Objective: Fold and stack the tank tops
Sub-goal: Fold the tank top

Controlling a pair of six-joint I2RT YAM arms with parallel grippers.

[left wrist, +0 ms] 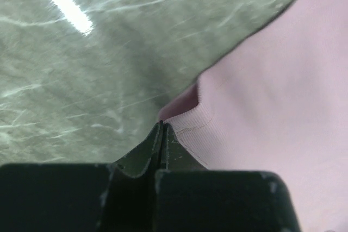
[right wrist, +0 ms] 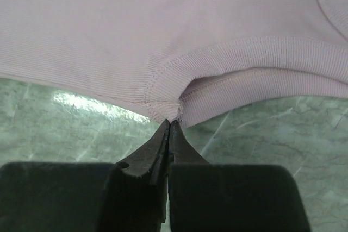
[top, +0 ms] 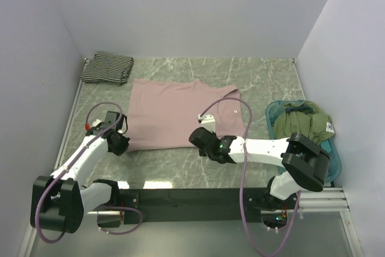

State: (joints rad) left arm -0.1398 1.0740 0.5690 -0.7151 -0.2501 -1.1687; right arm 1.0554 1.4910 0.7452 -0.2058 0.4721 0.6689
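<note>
Fingers of the left gripper (left wrist: 162,129) are pressed together on the near-left corner of the pink tank top (left wrist: 272,96). Its wrist view shows the hem corner raised a little off the marble table (left wrist: 81,80) at the tips. The top view cannot show that grip. It shows only the left gripper (top: 122,142) sitting at the corner of the pink tank top (top: 174,115).

The garment lies flat mid-table, its long axis running left to right. At the back-left corner, well apart, rests the striped tank top (top: 107,68), folded.

Further right, the right gripper (top: 200,138) meets the pink top's near edge. Up close, the right gripper (right wrist: 169,126) has its fingers closed on a puckered seam where two ribbed bands meet. The fabric spreads away from the tips. Only this view shows that ribbing.

By the right wall sits a teal tray (top: 272,112) holding green clothing (top: 304,121).
</note>
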